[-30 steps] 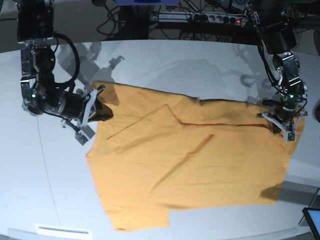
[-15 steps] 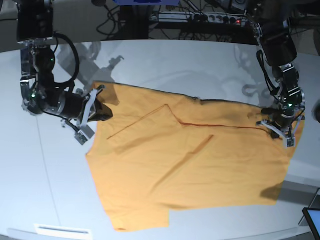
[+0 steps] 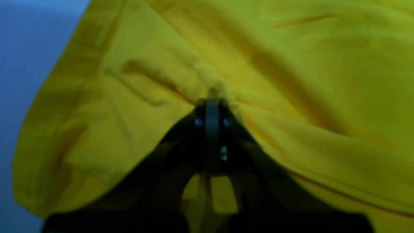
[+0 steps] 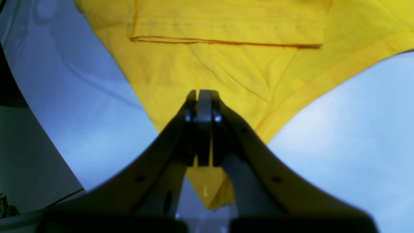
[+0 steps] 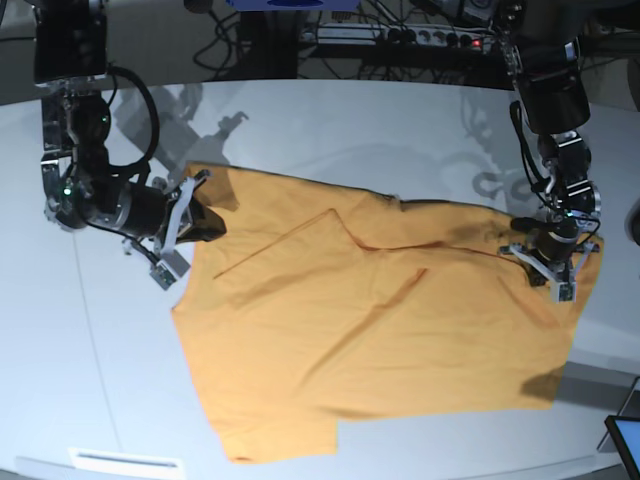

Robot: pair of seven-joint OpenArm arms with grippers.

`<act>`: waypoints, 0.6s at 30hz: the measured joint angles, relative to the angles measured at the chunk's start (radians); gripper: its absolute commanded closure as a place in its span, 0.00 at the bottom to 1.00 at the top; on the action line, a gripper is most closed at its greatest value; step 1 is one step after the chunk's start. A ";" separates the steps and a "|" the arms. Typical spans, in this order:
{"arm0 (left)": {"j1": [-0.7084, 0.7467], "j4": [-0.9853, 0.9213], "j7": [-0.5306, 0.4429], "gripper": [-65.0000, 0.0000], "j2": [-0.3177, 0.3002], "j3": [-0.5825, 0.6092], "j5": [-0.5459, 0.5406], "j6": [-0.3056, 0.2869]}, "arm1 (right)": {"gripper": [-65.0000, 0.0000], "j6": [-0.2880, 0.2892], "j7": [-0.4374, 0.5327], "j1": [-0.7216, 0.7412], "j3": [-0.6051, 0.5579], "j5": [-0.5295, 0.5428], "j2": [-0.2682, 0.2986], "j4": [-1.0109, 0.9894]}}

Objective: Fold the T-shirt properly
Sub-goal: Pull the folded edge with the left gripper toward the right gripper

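1. Between the two grippers, the orange-yellow T-shirt [image 5: 380, 340] lies spread on the white table [image 5: 330, 130].
2. Left gripper [image 3: 212, 102] is shut and pressing on the cloth; right gripper [image 4: 202, 94] hovers shut and empty above it.
3. Cloth looks light, limp and wrinkle-prone; hems and corners seem the best holds.
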 measured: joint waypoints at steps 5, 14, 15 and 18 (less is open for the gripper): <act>0.008 0.054 0.025 1.00 -0.006 0.003 -0.004 0.040 | 1.00 0.000 0.001 0.000 0.000 -0.006 0.000 0.000; -0.042 0.020 0.017 1.00 -0.002 -0.001 -0.005 0.045 | 1.00 0.000 0.000 -0.002 0.000 -0.006 0.000 0.000; -0.039 0.029 0.021 1.00 -0.003 -0.006 -0.009 0.045 | 1.00 0.000 0.000 -0.002 0.000 -0.006 0.000 0.000; 0.015 0.140 0.036 1.00 0.011 -0.097 -0.001 0.043 | 1.00 0.000 0.000 -0.012 0.000 -0.006 -0.001 0.000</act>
